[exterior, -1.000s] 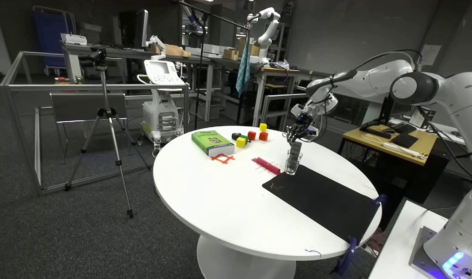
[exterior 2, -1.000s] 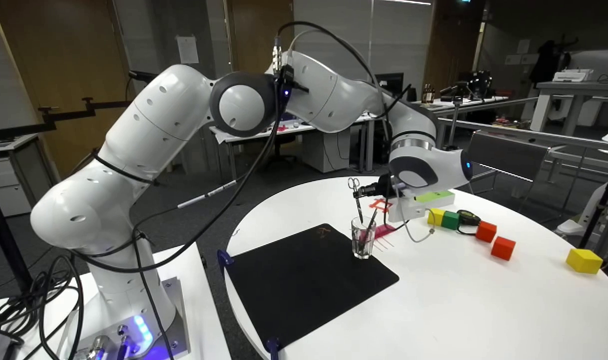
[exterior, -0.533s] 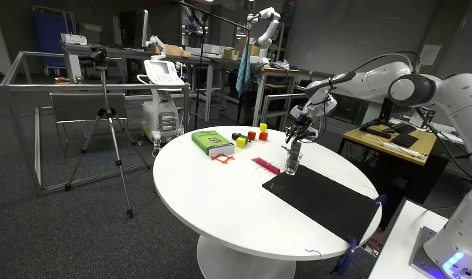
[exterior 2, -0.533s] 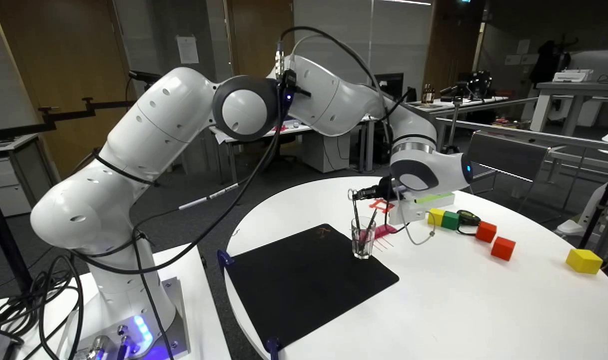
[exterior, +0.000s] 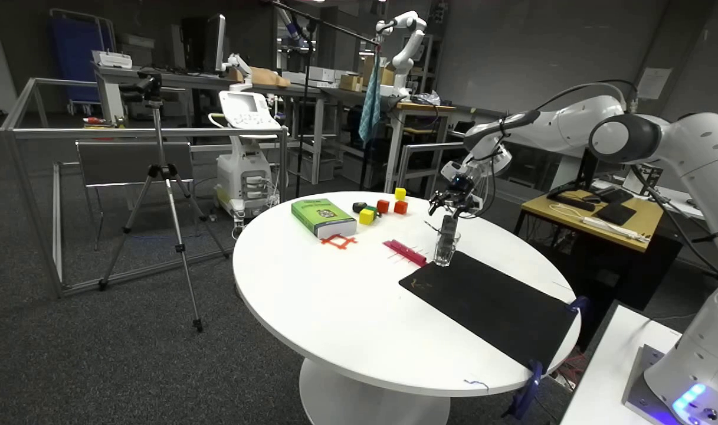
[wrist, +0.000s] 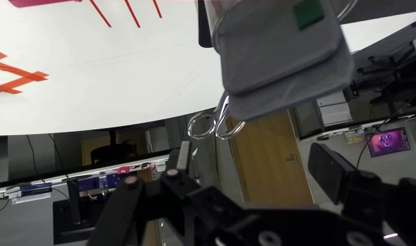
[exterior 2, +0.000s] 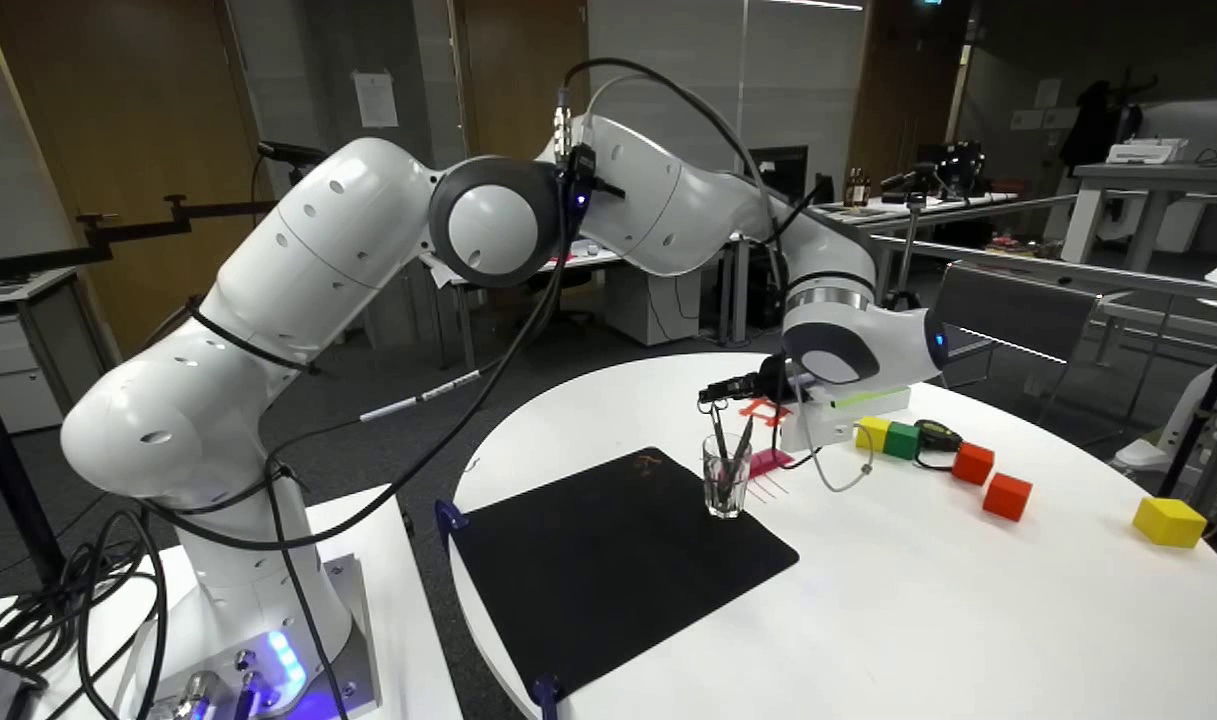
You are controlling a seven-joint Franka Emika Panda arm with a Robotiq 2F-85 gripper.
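Well, the white arm (exterior 2: 498,220) arches over the round table (exterior 2: 948,620): from its base (exterior 2: 258,600) outside the table's edge it stands up to a bent elbow, slopes out past the black mat (exterior 2: 618,570) and bends down to the wrist. There the gripper (wrist: 251,152) lies nearly level, pointing sideways, its tips just above the glass (exterior 2: 725,490). The two fingers are spread wide apart. The scissors (wrist: 218,118) sit outside their grip, metal rings just beside one fingertip; whether they brush it is hard to tell. They stand at a slant in the glass, rings above its rim, together with grey flat pieces (wrist: 279,51), one bearing a green patch. The glass itself is at the mat's edge farthest from the arm's base, and a pink strip (exterior: 406,252) lies on the table just beyond that edge. Blue clamps (exterior 2: 450,518) sit on the mat's two corners nearest the base. Farther across lie a green book (exterior: 323,217) near the table's edge, red tape (exterior: 338,241) just beside it, a tape measure (exterior 2: 936,436) and coloured blocks (exterior 2: 973,463), one yellow block (exterior 2: 1168,522) close to the rim.
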